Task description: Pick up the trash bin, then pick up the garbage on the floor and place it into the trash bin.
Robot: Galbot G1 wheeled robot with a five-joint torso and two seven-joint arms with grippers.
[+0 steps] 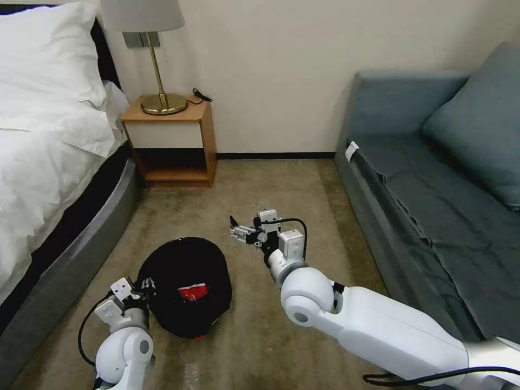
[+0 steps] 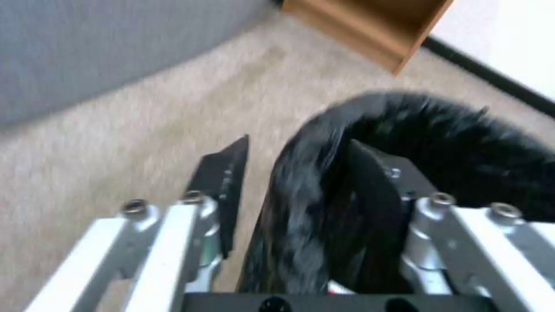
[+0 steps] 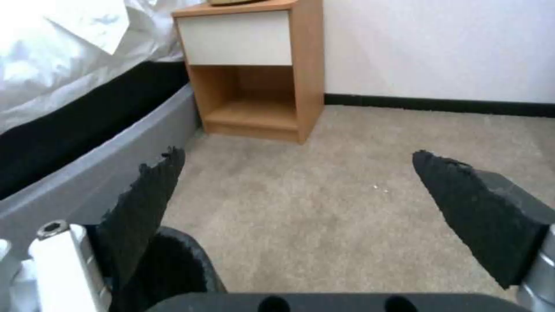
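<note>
Down on the carpet (image 1: pixel 281 189), between bed (image 1: pixel 49 179) and sofa (image 1: pixel 433 179), the trash bin (image 1: pixel 187 287) sits in front of the robot's left side; round, black, lined with a crinkled black liner (image 2: pixel 451 143); a red-white snack packet (image 1: pixel 193 293) lies inside it, and a small red spot shows at the bin's base nearest the robot.

Left gripper (image 1: pixel 142 286) is at the bin's rim on the robot's left side; in the left wrist view 1 finger (image 2: pixel 223 182) stands outside the wall and the other sits inside, with rim and liner between them; a narrow gap shows between the outer finger and the wall, so whether the grip is fully closed on it I cannot tell.

Right gripper (image 1: pixel 236 232) hangs above bare carpet, just beyond the bin and to its right, apart from it; its 2 black fingers (image 3: pixel 145 203) are spread wide and hold nothing; the bin's rim shows just beside 1 of them in the right wrist view.

Nightstand (image 1: pixel 170 143) with a brass lamp (image 1: pixel 157 65) stands against the wall beyond.
</note>
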